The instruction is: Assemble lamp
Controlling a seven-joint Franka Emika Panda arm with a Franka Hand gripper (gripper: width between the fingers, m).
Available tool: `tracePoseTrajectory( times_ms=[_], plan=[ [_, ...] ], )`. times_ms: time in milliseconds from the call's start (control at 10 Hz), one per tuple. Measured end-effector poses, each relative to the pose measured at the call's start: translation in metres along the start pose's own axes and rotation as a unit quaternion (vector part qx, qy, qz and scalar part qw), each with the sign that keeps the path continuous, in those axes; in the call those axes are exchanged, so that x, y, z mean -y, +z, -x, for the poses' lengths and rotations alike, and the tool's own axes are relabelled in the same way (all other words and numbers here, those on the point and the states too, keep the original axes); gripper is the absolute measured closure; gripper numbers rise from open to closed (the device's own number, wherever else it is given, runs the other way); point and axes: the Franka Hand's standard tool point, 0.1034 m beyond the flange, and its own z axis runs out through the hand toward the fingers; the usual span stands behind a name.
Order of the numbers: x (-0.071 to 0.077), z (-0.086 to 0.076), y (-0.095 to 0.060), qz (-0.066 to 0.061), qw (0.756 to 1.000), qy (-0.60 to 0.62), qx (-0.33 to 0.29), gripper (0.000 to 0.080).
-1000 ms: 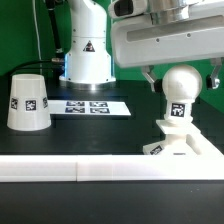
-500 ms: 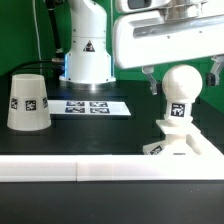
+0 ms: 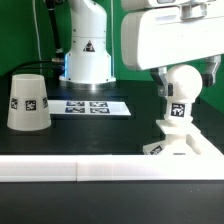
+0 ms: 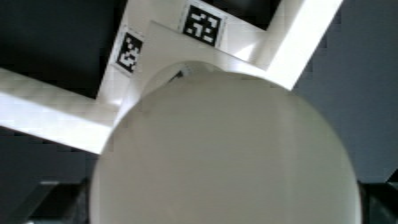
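One round white plastic bulb stands on the flat square white base at four o'clock in the exterior view. The gripper straddles it, fingers apart. The tapered white shade sits at nine o'clock.

Arm's base column stood upright at the back of the table, white w/ a dark triangle label on its front. Above it the arm ran up out of shot, and the wrist end came in at top on the ext. view's right. Gripper pointed straight down, held above the table. Its white body sat big & close to the cam, approx level. Two dark fingers hung below it, jaws spread wide apart. In the wrist view the fingers were only dark blurs at the frame edge, so contact couldn't be judged.
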Motion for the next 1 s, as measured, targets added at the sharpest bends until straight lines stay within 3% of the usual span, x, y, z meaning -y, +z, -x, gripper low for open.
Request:
tracePoseTrajectory(
  times_ms=[200,300,500,700,1000],
  plan=[
    [-0.0013,0.0002,0.0003,0.002,0.997,-0.080,-0.001,0.0101],
    [-0.0029,-0.0016,0.0003,0.012,0.989,-0.147,-0.005,0.0101],
    [-0.0039,-0.0009,0.0009,0.019,0.964,-0.266,-0.001,0.0101],
    [-0.0045,-0.0043,-0.0005,0.039,0.928,-0.371,0.009,0.0101],
    [-0.0069,0.0002,0.0029,0.037,0.927,-0.374,0.013,0.0101]
  ],
)
